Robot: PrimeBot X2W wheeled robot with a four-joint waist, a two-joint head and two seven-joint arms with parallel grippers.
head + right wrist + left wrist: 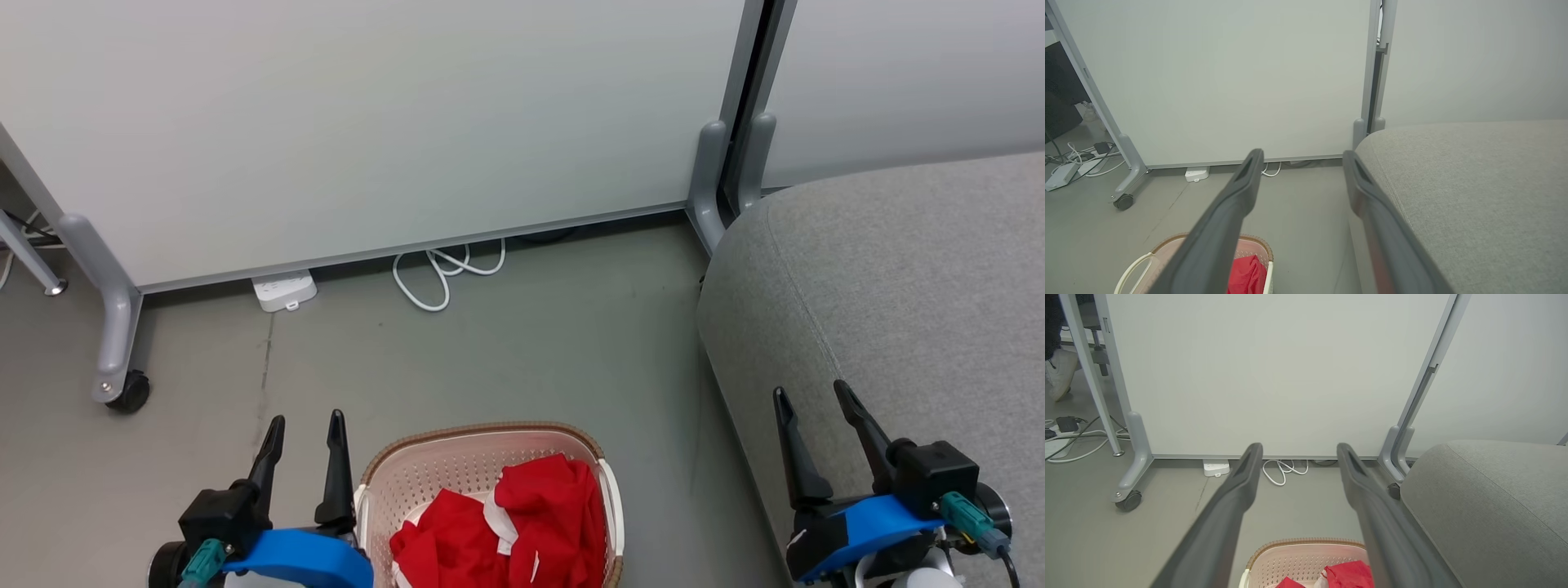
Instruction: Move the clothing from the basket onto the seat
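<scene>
On the floor [531,351], near the grey seat [898,286], the basket [424,469] holds the red clothing [522,523]. The left end effector [306,418] and right end effector [810,389] flank it, both spread wide and empty. The left wrist view adds a person's shoe [1059,373] past the partition [1269,375].

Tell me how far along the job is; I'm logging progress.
Done: nothing; the clothing lies in the basket, none on the visible seat. In hand: nothing; left claw and right claw are open and empty. Left: lifting all the clothing across.
</scene>
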